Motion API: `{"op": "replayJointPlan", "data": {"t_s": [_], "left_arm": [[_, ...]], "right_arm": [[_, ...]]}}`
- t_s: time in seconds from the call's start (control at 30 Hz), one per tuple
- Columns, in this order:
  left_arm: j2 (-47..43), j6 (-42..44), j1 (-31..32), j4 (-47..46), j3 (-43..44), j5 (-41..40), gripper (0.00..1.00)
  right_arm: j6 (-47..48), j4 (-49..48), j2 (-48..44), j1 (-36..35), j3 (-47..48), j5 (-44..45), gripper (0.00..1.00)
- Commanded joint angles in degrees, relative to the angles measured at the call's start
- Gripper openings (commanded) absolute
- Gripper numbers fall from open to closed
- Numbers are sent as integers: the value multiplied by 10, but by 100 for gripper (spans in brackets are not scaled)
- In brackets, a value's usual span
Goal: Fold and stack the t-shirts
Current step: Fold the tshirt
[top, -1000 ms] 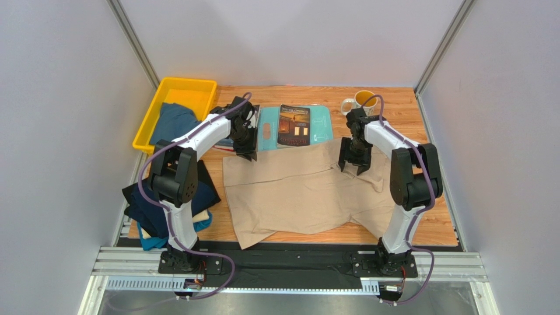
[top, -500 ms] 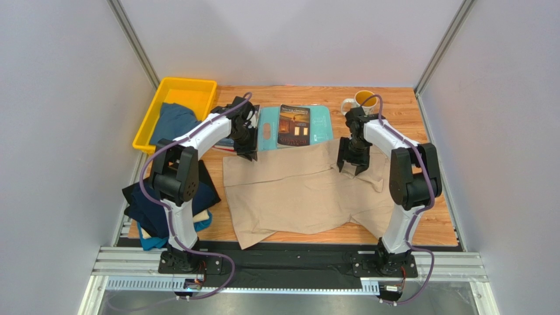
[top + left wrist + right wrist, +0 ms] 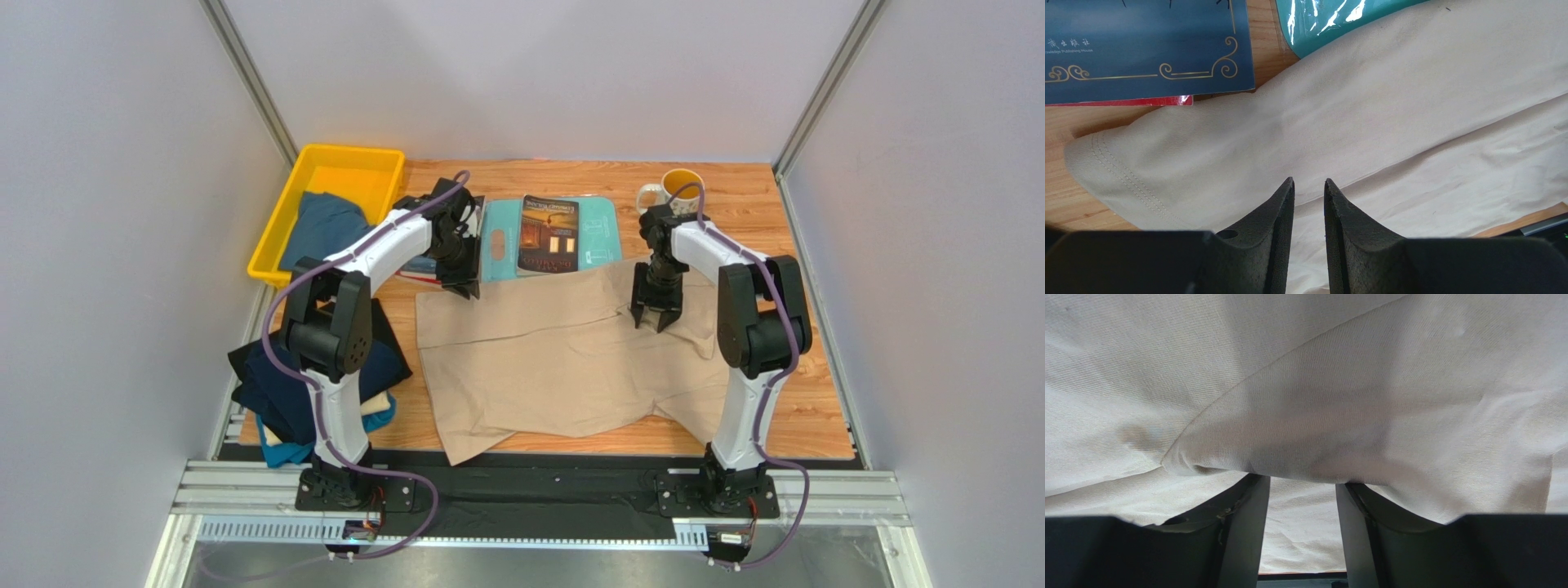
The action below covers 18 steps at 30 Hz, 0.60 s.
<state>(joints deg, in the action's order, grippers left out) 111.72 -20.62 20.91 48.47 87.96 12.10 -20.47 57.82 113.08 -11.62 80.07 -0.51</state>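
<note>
The large beige t-shirt (image 3: pixel 564 355) lies spread flat in the middle of the table. My left gripper (image 3: pixel 464 284) hangs just over its far left sleeve (image 3: pixel 1168 165). The fingers (image 3: pixel 1281 202) are a narrow gap apart with nothing between them. My right gripper (image 3: pixel 650 319) is down on the shirt's far right part. Its fingers (image 3: pixel 1241 514) are apart, and a raised fold of beige cloth (image 3: pixel 1339 435) lies over their tips. A dark navy and teal shirt pile (image 3: pixel 307 380) sits at the near left. A dusty blue shirt (image 3: pixel 325 227) lies in the yellow bin (image 3: pixel 356 165).
A light-teal board (image 3: pixel 595 233) with a dark book (image 3: pixel 548 233) on it lies just beyond the shirt. A blue book (image 3: pixel 1143 49) lies beside the left sleeve. A mug (image 3: pixel 672 188) stands at the far right.
My right gripper has lowered slightly onto the shirt. The left arm and the shirt have not visibly moved.
</note>
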Motion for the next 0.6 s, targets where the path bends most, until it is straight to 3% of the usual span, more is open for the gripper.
{"op": "replayJointPlan", "data": {"t_s": [0.0, 0.17, 0.23, 0.27, 0.33, 0.57], "left_arm": [[7, 9, -4, 5, 25, 4, 31], [10, 10, -5, 3, 23, 4, 31], [12, 10, -5, 3, 22, 5, 31], [12, 9, -5, 1, 22, 6, 31], [14, 8, -6, 0, 23, 8, 31], [16, 5, -9, -1, 26, 12, 31]], "right_arm": [[13, 5, 5, -2, 24, 4, 45], [11, 12, -7, -2, 21, 24, 36], [11, 15, -15, -2, 19, 24, 22], [11, 16, -21, -2, 18, 22, 21], [11, 20, -23, -2, 17, 21, 2], [10, 32, -51, -3, 5, 14, 0]]}}
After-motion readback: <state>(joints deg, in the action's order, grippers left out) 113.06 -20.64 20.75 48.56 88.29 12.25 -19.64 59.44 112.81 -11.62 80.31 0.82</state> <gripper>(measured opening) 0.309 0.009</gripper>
